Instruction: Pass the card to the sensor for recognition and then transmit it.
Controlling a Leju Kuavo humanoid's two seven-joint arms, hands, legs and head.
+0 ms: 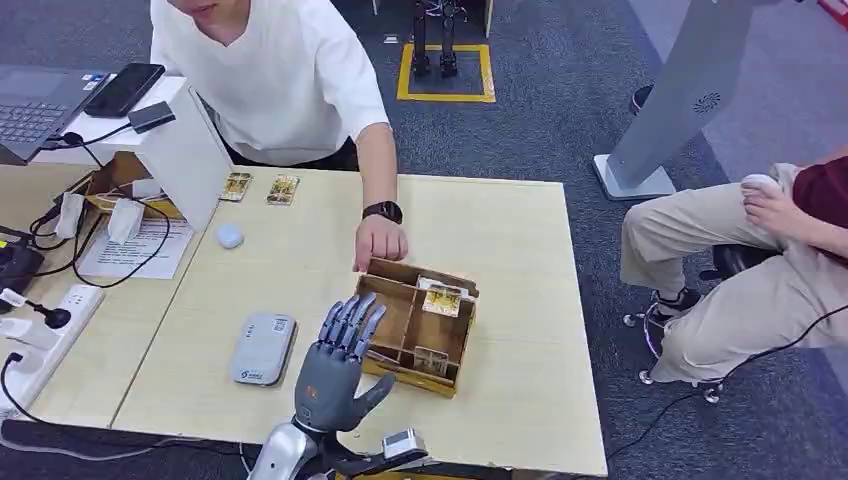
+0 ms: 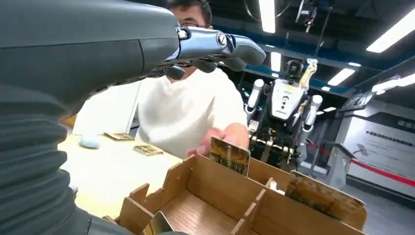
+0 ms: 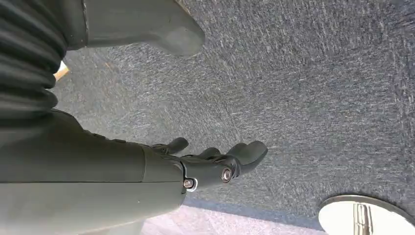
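Head view: left robot hand (image 1: 338, 365) is raised over the surface (image 1: 510, 240), fingers straight and spread, holding nothing; its fingertips reach the near-left corner of the box (image 1: 415, 325).
Box: wooden, divided into compartments, lying on the surface right of the reader (image 1: 262, 348).
Cards in box: one card (image 1: 444, 298) leans in the far-right compartment; a second card (image 1: 431, 360) stands in the near-right compartment.
Reader: grey and white, flat on the surface, just left of the box and beside the left robot hand.
Other cards: two cards (image 1: 259, 187) lie flat on the surface, well beyond the box, to its far left.
Person: in a white shirt, standing behind the surface; their hand (image 1: 380, 241) rests at the box's far-left edge.
Left wrist view: the fingers (image 2: 230, 45) hang above the box, apart from it; one card (image 2: 230, 155) stands upright against a divider.
Right robot hand (image 3: 210, 164): hangs over grey carpet (image 3: 303, 88), away from the box, fingers open and extended, nothing in them.
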